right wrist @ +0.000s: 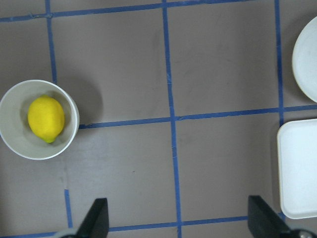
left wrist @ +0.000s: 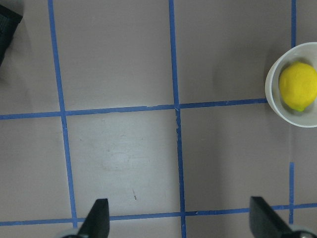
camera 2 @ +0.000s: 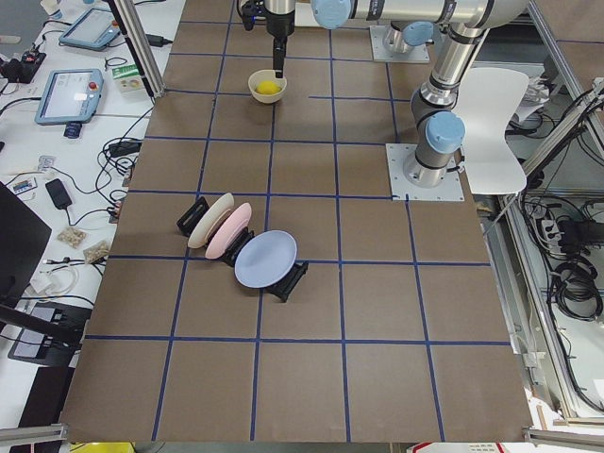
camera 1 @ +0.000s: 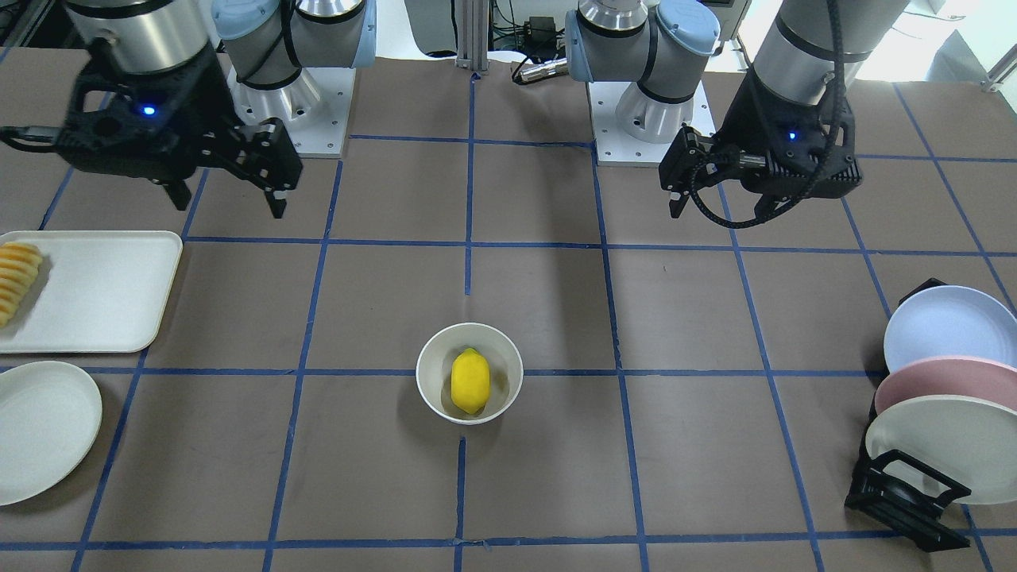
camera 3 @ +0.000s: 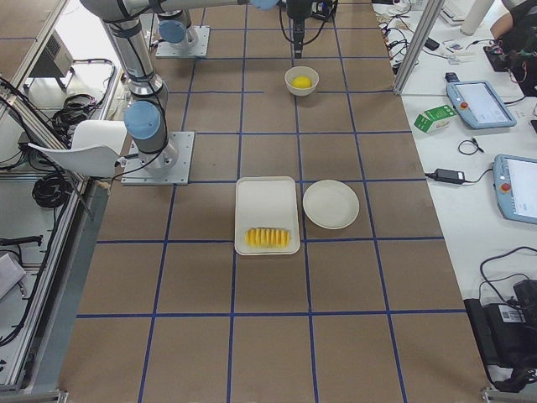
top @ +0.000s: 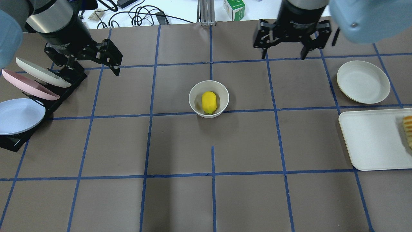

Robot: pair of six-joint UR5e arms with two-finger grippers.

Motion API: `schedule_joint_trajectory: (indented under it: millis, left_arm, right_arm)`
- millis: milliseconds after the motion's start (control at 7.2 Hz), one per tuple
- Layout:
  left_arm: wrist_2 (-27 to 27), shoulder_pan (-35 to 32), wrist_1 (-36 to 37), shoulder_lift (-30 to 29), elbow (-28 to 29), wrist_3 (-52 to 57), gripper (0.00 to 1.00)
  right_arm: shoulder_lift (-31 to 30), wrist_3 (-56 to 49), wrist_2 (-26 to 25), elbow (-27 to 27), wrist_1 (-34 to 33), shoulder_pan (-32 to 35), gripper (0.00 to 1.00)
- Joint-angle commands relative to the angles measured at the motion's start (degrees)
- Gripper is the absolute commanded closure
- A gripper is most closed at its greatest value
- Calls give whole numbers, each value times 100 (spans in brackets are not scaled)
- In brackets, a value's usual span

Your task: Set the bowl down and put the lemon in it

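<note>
Left gripper (top: 93,68): jaws spread wide, fingers pointing down, wrist raised, hanging at far left. Right gripper (top: 284,55): jaws equally wide, fingers pointing down, wrist raised, hanging at far right of centre. Grippers well apart, level with each other.

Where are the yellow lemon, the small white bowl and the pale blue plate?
Bright yellow oval lemon (camera 1: 469,381), front-facing view, its middle.
Small cream-white round bowl (camera 1: 435,367), front-facing view, bare inner wall.
Pale blue round plate (camera 1: 945,326), front-facing view, its face.
</note>
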Motion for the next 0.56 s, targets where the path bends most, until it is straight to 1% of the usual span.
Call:
schedule_joint_trajectory:
  millis: [0, 417]
  left_arm:
    - [-1, 0, 0, 3, 2, -6, 0]
    - [-10, 0, 0, -6, -15, -6, 0]
  right_arm:
    - [-75, -393, 26, 25, 126, -292, 0]
    - [-75, -446, 17, 43, 126, -292, 0]
